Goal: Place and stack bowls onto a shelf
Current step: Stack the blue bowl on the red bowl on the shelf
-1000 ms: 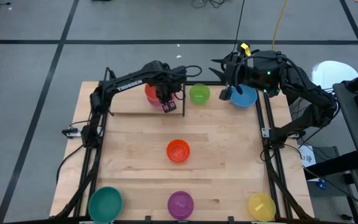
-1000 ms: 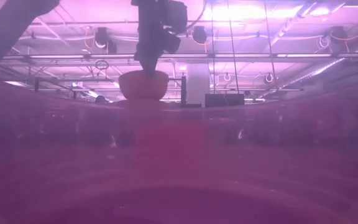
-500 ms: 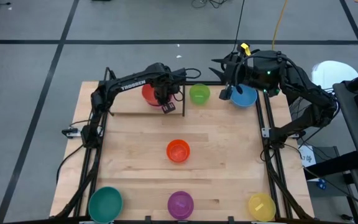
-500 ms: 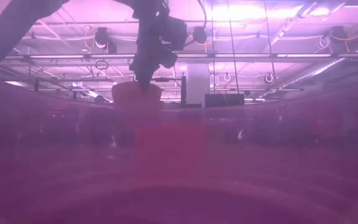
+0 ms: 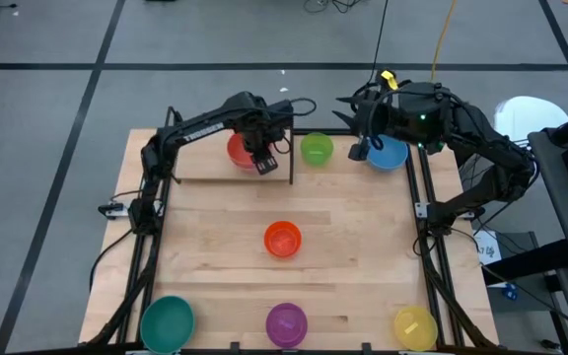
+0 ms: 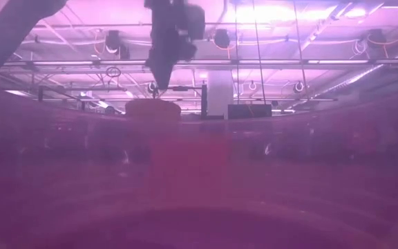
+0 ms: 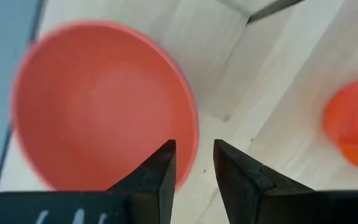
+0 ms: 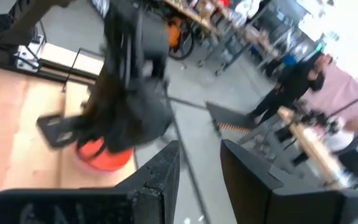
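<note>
A red bowl [image 5: 239, 148] rests on its base in a pink bowl on the shelf [image 5: 200, 166]; a thin pink edge [image 7: 190, 93] shows under its rim. My left gripper [image 5: 264, 160] hangs open just above the red bowl's right rim [image 7: 194, 140], clear of it in the low view [image 6: 159, 81]. Right of the shelf, on the table, stand a lime green bowl [image 5: 316, 148] and a blue bowl [image 5: 389, 152]. My right gripper [image 5: 359, 148] is open and holds nothing, just left of the blue bowl. On the table are an orange bowl [image 5: 282, 239], a teal bowl [image 5: 168, 322], a purple bowl [image 5: 286, 323] and a yellow bowl [image 5: 414, 327].
Black frame rods run along the shelf's edges, and one rod [image 5: 291, 163] stands between the red and green bowls. Both arms reach over the far end of the table. People stand in the room beyond the table in the right wrist view [image 8: 291, 81].
My left gripper has lowered the red bowl into the pink bowl on the shelf. It has let go of the bowl and risen a little. The bowl now sits in the pink bowl on the shelf.
</note>
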